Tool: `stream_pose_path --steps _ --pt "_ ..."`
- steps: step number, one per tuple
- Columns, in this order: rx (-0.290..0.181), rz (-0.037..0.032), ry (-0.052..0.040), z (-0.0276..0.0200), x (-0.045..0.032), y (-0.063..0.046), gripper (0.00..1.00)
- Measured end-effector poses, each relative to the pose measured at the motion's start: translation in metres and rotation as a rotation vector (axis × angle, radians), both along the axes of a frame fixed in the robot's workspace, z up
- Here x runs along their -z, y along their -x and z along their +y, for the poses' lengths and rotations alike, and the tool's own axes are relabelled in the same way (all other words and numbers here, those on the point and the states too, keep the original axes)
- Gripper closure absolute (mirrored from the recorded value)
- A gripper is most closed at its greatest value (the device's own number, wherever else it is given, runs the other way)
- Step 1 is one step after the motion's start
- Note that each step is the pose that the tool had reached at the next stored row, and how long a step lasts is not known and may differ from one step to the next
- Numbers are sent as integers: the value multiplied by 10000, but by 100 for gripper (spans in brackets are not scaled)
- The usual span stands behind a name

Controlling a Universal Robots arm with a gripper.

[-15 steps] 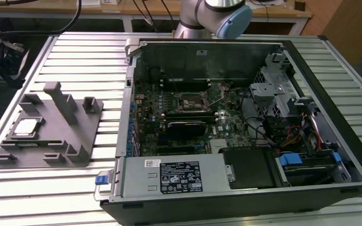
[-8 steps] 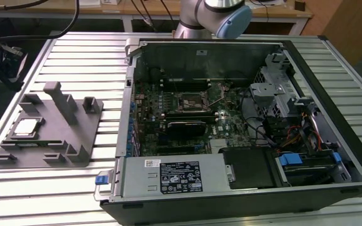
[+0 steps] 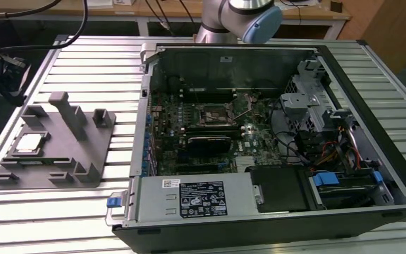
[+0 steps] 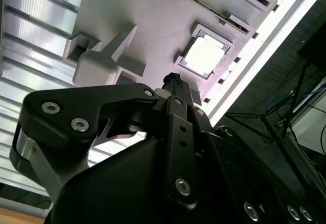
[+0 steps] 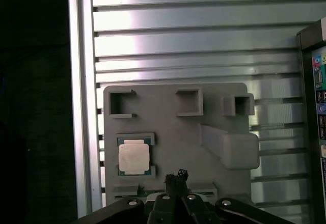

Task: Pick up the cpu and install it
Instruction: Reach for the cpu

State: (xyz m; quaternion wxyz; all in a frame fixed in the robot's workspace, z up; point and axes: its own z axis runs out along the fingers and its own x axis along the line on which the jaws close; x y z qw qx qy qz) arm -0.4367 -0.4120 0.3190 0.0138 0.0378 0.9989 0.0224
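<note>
The cpu is a flat square chip with a pale shiny top. It lies in a recess of the grey holder plate on the slatted table, at the exterior view's left. Both wrist views look down on it from above: the cpu lies flat in its pocket, also seen as the cpu. My gripper hangs well above the plate, beside the cpu rather than over it, with its black fingertips pressed together on nothing. The motherboard socket lies inside the open computer case.
The open computer case fills the middle and right of the exterior view, with cables, a drive cage and a power supply inside. Upright grey posts stand on the holder plate. The table edge runs close beside the plate.
</note>
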Motion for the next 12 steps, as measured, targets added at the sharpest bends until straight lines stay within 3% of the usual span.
stream_pose_path --steps 12 --pt "0 0 0 -8 105 58 89"
